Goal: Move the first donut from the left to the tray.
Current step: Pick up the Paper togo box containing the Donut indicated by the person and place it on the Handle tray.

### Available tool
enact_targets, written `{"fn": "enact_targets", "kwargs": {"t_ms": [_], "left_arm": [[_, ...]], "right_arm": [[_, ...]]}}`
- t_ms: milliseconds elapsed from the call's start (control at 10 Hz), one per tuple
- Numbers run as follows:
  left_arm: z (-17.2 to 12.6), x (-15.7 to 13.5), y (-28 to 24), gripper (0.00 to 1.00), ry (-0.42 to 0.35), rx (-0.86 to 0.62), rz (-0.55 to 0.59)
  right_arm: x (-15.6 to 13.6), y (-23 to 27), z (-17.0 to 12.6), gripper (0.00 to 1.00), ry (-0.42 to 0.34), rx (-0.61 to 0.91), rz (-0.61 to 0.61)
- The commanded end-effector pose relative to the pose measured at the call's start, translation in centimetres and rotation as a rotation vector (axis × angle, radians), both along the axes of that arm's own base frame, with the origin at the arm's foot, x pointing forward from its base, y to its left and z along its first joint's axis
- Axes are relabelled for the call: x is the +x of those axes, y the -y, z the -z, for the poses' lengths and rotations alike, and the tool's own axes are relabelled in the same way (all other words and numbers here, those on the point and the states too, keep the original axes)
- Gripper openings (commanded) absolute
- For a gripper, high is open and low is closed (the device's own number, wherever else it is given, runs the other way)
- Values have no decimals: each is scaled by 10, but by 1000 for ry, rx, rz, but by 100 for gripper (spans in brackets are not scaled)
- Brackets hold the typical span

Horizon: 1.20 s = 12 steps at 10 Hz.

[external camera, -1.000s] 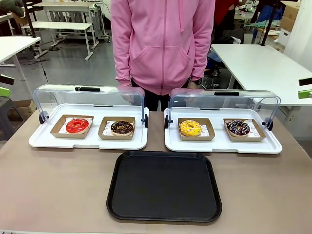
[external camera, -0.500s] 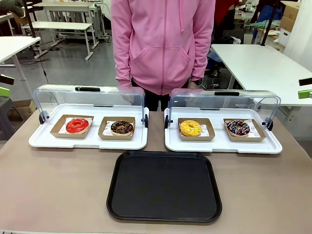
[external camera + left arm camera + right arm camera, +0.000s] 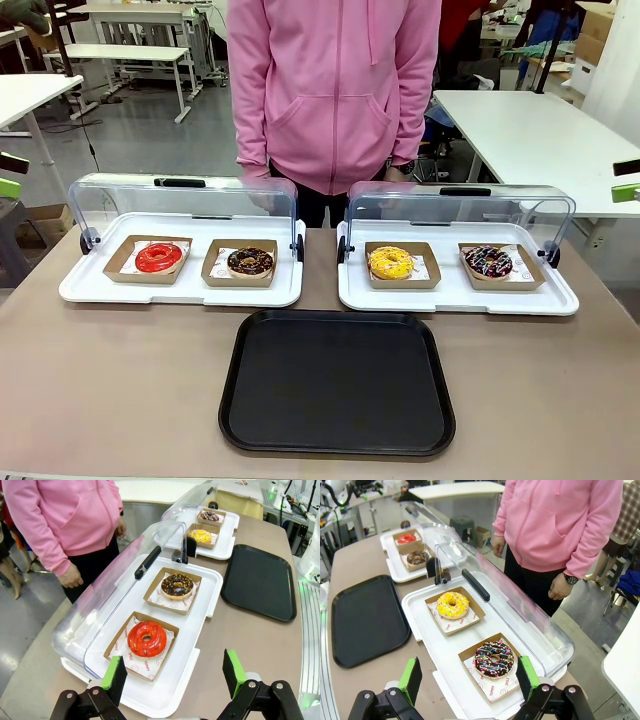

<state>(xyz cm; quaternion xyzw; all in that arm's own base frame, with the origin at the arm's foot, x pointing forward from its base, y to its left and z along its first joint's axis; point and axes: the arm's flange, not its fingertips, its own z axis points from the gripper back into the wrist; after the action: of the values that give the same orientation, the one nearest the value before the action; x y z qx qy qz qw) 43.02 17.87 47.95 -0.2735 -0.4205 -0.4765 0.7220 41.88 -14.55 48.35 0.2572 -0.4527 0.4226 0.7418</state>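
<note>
**Left gripper (image 3: 174,675) hangs wide open, the donut (image 3: 146,639) right in front of it!**

Green pads spread well apart, nothing between them, and the glossy red donut lies just ahead of and below the fingers, a touch toward the left pad. It sits in its cardboard holder (image 3: 116,647) at the near end of the white display tray (image 3: 165,695), the clear lid (image 3: 100,615) tipped up behind it. A ring has no long axis, but the holder lies skewed to the jaw line, so I'd expect a wrist turn. This is the left arm's job: the right gripper (image 3: 469,679), also open, is well apart from it. The arm is poised high, angled down; the black tray (image 3: 259,580) waits farther off, to the right in the wrist view.
</note>
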Motion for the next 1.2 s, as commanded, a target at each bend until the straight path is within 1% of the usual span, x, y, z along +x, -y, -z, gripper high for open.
{"fn": "enact_targets", "kwargs": {"t_ms": [0,1100], "left_arm": [[-1,0,1,100,15,-16,6],[-1,0,1,100,15,-16,6]], "right_arm": [[2,-1,0,100,25,18,1],[2,-1,0,100,25,18,1]]}}
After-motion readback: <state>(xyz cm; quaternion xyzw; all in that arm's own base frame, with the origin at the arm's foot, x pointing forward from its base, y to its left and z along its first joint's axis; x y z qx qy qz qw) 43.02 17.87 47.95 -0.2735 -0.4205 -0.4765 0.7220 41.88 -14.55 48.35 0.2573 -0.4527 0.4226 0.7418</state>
